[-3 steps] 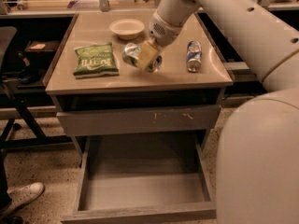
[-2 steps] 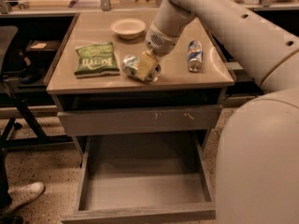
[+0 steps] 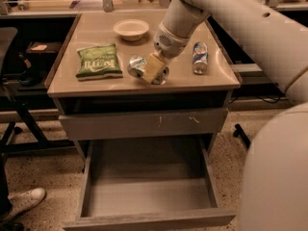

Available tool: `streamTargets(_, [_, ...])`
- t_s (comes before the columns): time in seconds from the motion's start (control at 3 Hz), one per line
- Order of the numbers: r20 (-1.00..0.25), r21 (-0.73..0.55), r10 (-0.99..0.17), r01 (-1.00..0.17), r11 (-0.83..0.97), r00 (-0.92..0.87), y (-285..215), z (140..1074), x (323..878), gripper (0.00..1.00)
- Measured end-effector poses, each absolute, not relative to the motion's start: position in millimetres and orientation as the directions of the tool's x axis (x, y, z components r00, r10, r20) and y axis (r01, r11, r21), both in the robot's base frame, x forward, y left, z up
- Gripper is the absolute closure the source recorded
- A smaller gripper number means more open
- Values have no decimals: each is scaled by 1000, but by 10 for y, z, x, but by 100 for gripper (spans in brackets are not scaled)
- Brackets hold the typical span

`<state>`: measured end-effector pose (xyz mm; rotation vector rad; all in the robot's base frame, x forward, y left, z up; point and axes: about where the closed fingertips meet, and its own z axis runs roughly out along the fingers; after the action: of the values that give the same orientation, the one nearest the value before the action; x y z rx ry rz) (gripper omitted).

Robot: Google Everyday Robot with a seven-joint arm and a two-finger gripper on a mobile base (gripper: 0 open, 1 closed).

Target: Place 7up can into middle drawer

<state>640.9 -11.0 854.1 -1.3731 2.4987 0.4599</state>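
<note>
**A:** What do we make of the surface and the room?

**B:** We see a tan counter topping a grey cabinet on a speckled floor. A dark chair stands at 9 o'clock. A white shoe shows at 8 o'clock, low in the corner. Other benches run behind at 12 o'clock.

**A:** And on the counter?

**B:** Taking its middle as our dial, a green bag lies flat at 9 o'clock. A blue can lies on its side at 3 o'clock. The 7up can lies sideways near the front edge, at about 6 o'clock. The white arm reaches in from 1 o'clock. Its end effector is clamped on the 7up can, one tan finger across the can's body. We cannot tell whether the can touches the counter.

**A:** Containers?

**B:** A pale bowl sits at 12 o'clock, and we see only its pale inside. Below the counter is a shut scratched front. Beneath that, toward 6 o'clock, the middle drawer is pulled out, showing its grey floor and walls.
</note>
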Motion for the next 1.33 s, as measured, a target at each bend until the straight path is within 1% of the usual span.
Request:
streamTargets(0.67, [-325, 258, -688, -761, 595, -649, -339, 8574, 5364, 100])
streamTargets(1.0, [-283, 274, -696, -751, 601, -660, -401, 8392, 5225, 100])
streamTargets(1.33, [-284, 273, -696, -751, 601, -660, -397, 8399, 5229, 100])
